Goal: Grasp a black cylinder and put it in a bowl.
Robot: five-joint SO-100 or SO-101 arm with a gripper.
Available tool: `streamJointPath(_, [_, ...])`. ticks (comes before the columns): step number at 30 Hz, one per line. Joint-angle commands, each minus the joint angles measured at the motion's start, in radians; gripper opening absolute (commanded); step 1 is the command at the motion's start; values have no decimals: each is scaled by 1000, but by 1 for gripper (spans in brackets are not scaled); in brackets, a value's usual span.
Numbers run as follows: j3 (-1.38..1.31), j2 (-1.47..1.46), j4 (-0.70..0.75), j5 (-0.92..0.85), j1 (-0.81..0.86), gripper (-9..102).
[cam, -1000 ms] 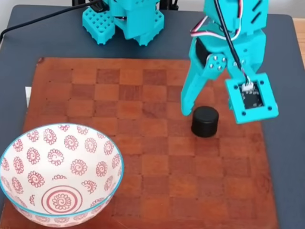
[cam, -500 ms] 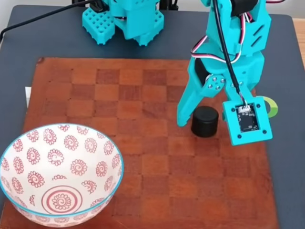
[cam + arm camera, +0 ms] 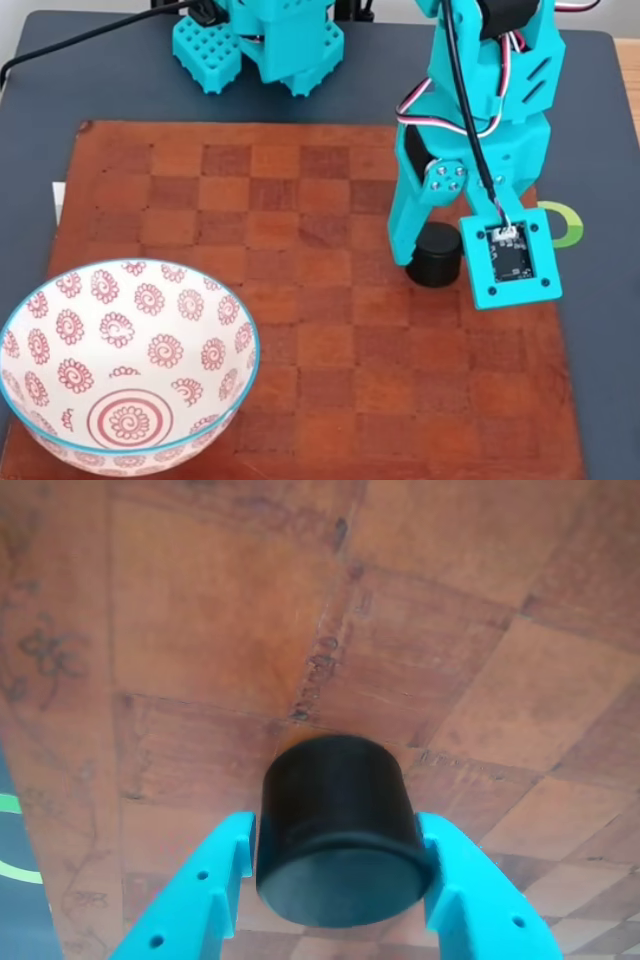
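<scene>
The black cylinder (image 3: 335, 850) stands upright on the wooden checkerboard (image 3: 300, 310), right of centre in the fixed view (image 3: 437, 256). My teal gripper (image 3: 335, 825) has come down over it, and a finger (image 3: 205, 900) presses against each side, so it is shut on the cylinder. In the fixed view the gripper (image 3: 433, 262) partly hides the cylinder behind the wrist camera mount. The white bowl (image 3: 200, 350) with red spiral flowers and a light blue rim sits at the board's front left corner, far from the gripper.
The arm's teal base (image 3: 260, 40) stands at the back of the dark table. A green ring mark (image 3: 568, 225) lies just off the board's right edge. A black cable (image 3: 60, 50) runs along the back left.
The gripper came down around the cylinder and its fingers narrowed from wide apart to touching both sides. The cylinder has moved slightly to the right; the bowl has not moved.
</scene>
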Motion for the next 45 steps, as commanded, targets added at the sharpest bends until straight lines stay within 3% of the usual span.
streamJointPath(1, [-34, 25, 5, 6, 8, 18])
streamJointPath(7, [-49, 28, 9, 6, 6, 18])
streamJointPath(14, [-172, 26, 124, 6, 9, 18])
streamJointPath(26, [-155, 8, 114, 6, 6, 16])
streamJointPath(33, [-155, 8, 112, 5, 5, 27])
streamJointPath(45, [-175, -87, 104, 6, -6, 27])
